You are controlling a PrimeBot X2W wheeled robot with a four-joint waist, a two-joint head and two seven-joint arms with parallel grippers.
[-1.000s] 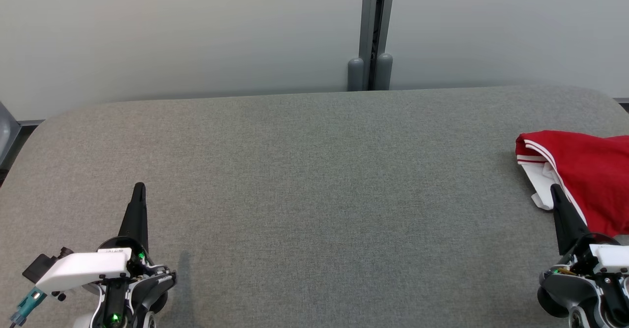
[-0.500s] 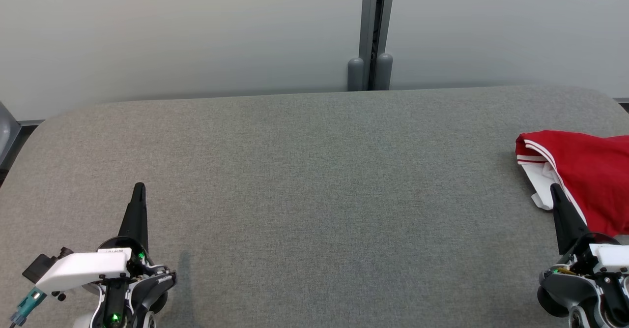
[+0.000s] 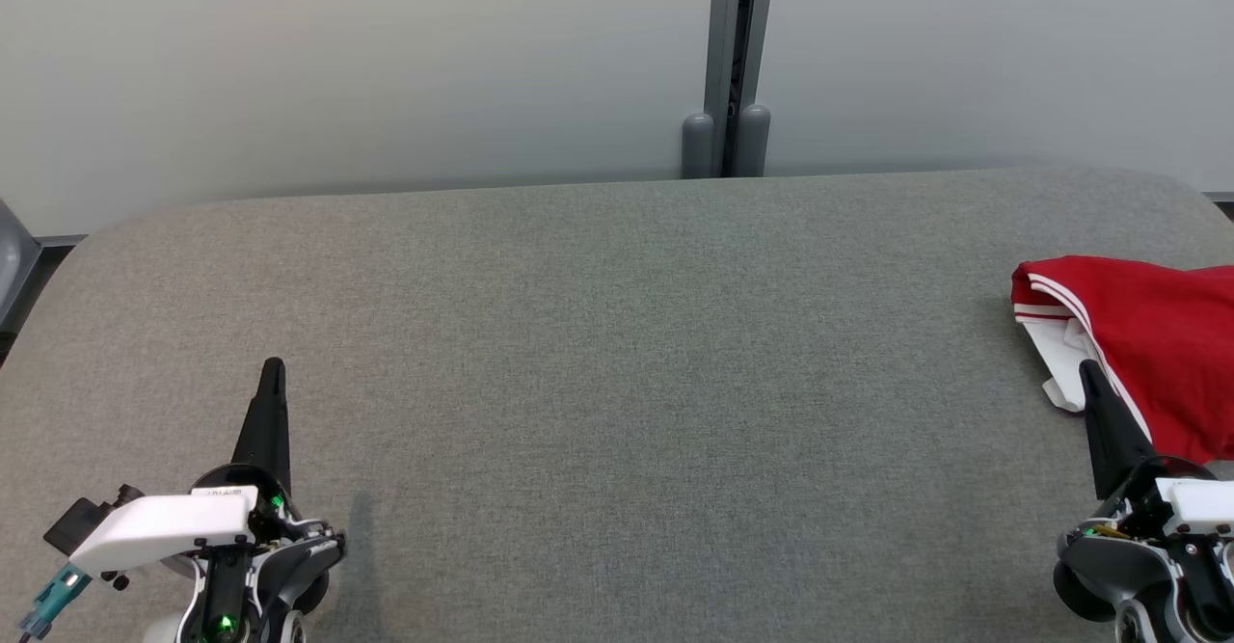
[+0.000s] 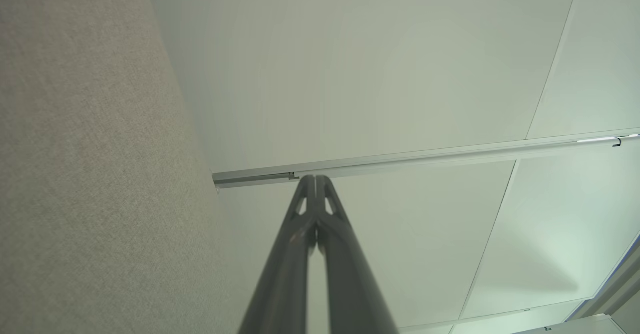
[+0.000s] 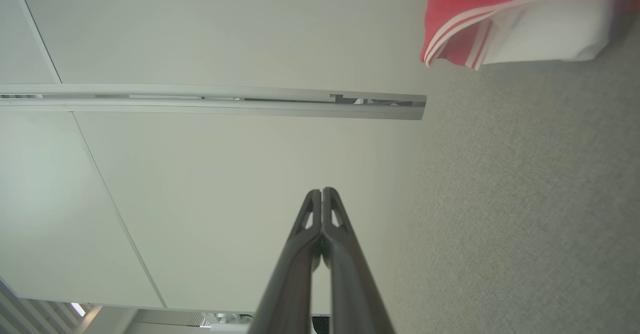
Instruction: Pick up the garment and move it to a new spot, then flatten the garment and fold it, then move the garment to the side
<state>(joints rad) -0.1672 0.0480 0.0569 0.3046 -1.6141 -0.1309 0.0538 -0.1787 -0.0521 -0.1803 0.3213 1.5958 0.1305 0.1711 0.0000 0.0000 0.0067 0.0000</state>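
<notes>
Left hand [image 3: 273, 368] & right hand [image 3: 1086, 370] are both clenched, holding nothing, at the near edge of the bench [image 3: 617, 383]. The red garment [image 3: 1147, 334] lies bunched at the right side, near the right hand, approx. not touching. This fits a garment waiting for pickup, or one already set aside. Pls look at its folds before you decide.
</notes>
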